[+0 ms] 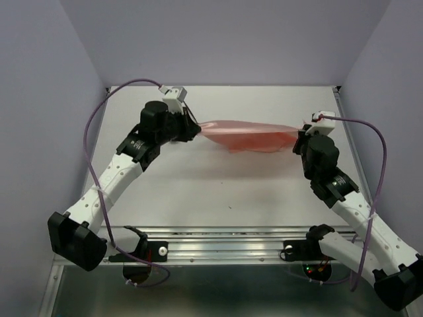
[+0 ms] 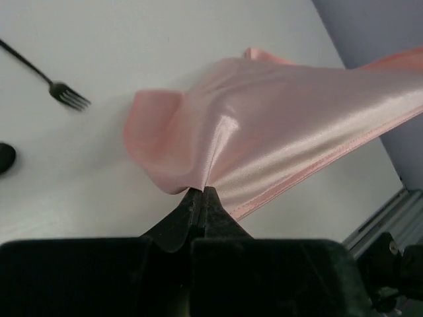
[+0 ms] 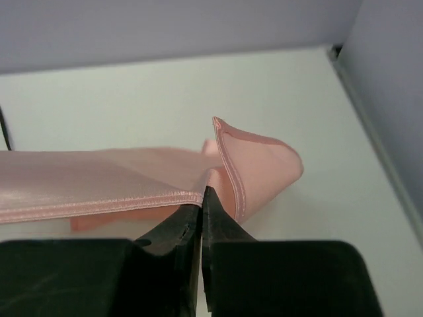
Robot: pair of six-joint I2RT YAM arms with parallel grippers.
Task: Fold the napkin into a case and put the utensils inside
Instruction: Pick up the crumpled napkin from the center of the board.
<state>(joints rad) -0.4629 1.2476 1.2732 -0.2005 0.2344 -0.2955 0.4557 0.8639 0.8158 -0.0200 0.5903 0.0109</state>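
Observation:
The pink napkin (image 1: 248, 136) hangs stretched between both grippers above the far part of the table. My left gripper (image 1: 197, 128) is shut on its left end (image 2: 264, 132); my right gripper (image 1: 299, 139) is shut on its right end (image 3: 132, 178), where a hemmed corner curls over. The left wrist view shows my left gripper (image 2: 201, 190) pinching the cloth. The right wrist view shows my right gripper (image 3: 202, 191) pinching it at the hem. A black fork (image 2: 63, 92) lies on the table at the left of the left wrist view, with a round black spoon bowl (image 2: 5, 157) at the frame edge. No folded case shows.
Pale walls enclose the white table (image 1: 218, 191) on three sides. A metal rail (image 1: 225, 244) runs along the near edge by the arm bases. Purple cables (image 1: 96, 125) loop beside each arm.

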